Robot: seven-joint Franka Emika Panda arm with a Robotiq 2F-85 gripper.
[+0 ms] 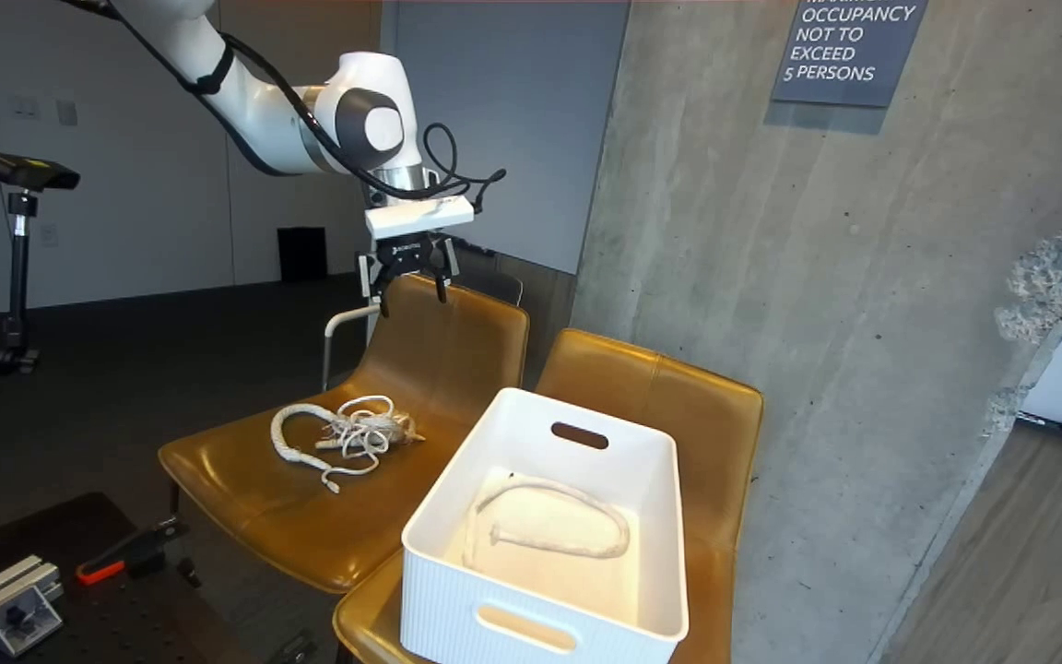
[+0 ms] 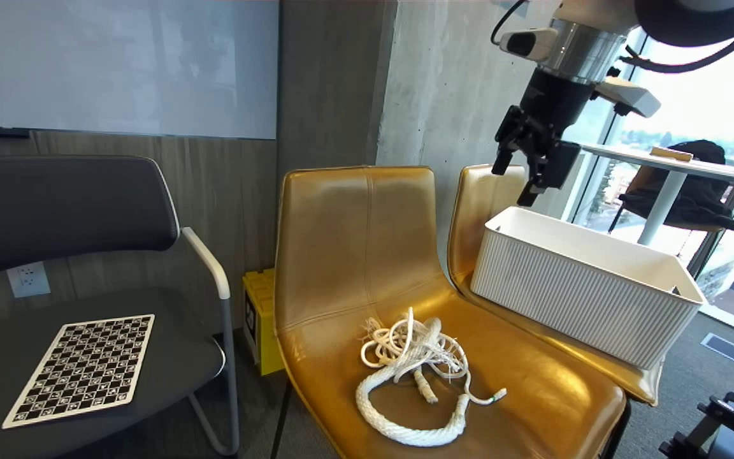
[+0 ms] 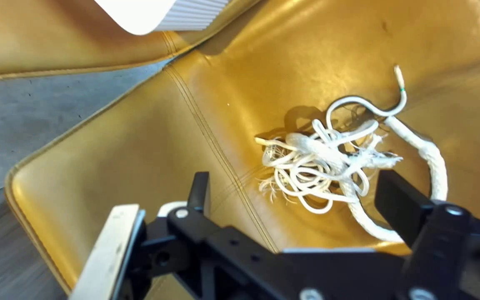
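My gripper [image 3: 294, 183] stands open, its black fingers wide apart with nothing between them. In the wrist view a tangle of white rope [image 3: 323, 160] shows beyond the fingertips, on a tan leather chair [image 3: 140, 137]. The same rope [image 2: 405, 435] has a thick curved length and a heap of thin, frayed strands; it lies on the seat. In an exterior view the gripper [image 1: 413, 302] hangs by that chair's backrest, well above the rope [image 1: 365, 432]. A white ribbed bin [image 1: 443, 599] rests on a neighbouring tan chair, with a pale bent rope [image 1: 559, 546] on its floor.
A concrete wall [image 1: 817, 323] rises behind the chairs. Beside the rope's chair stands a dark armchair [image 2: 55, 210] bearing a checkered board [image 2: 83, 366], with a yellow box [image 2: 265, 319] on the floor. A stand-mounted camera [image 1: 24, 171] and a dark tool-strewn surface [image 1: 125, 618] are opposite.
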